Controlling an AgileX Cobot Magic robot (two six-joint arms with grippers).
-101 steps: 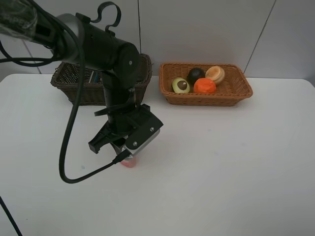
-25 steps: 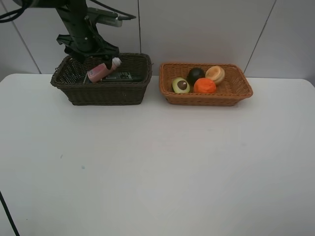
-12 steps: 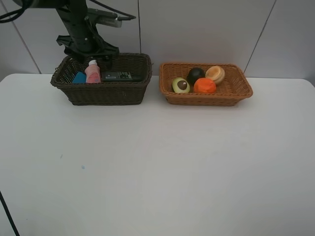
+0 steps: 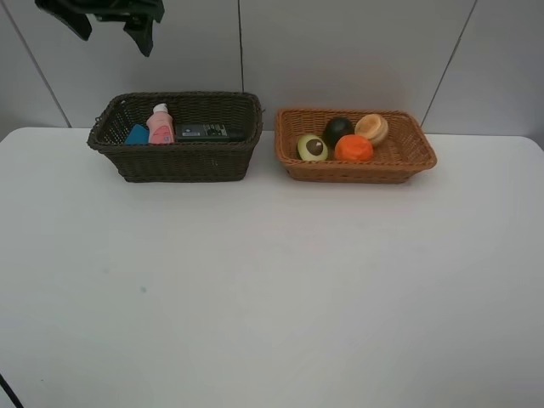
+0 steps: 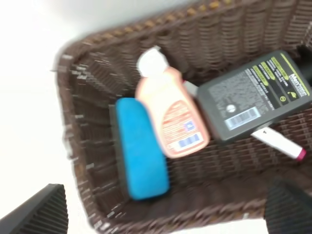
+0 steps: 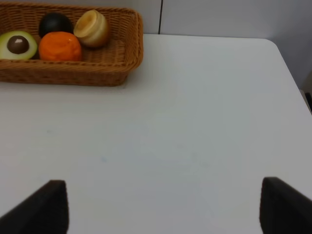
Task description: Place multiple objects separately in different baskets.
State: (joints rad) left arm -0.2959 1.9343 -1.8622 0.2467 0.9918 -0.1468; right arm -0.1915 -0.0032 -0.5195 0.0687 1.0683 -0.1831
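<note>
2 baskets sit on a white table by grey walls; both jaws apart.

The left tool is cut off by the high view's top edge. In the blurred left wrist view, a blue object, perhaps a sponge, lies beside the pink bottle.

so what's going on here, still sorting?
Looks finished. The dark basket holds the pink bottle, a blue item, the black bottle and the marker. The light basket holds the avocado half, mangosteen, orange and tan fruit. Both grippers, left and right, are open and empty; the table holds nothing loose.
</note>
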